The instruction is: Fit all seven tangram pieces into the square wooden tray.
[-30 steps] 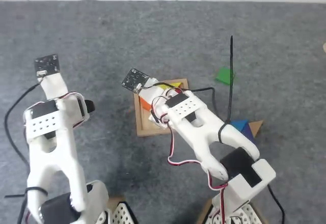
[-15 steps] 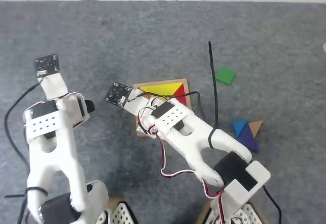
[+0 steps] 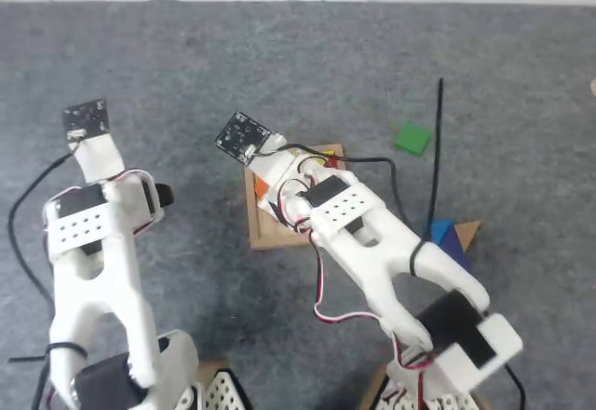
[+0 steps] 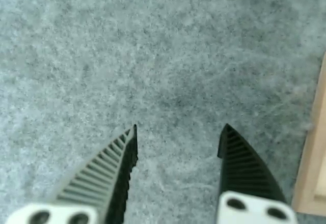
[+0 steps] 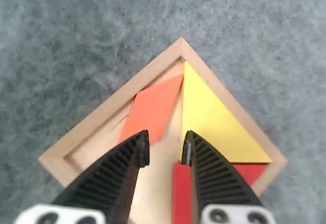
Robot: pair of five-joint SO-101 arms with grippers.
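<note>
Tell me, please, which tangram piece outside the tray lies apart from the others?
The green piece, alone on the grey carpet; the blue piece, purple piece and tan piece cluster together.

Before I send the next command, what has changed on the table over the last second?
The right arm stayed over the wooden tray and rose a little. Its jaws now stand slightly apart, empty, above the orange parallelogram. The left arm, the yellow triangle, the green square and the blue triangle stayed put.
</note>
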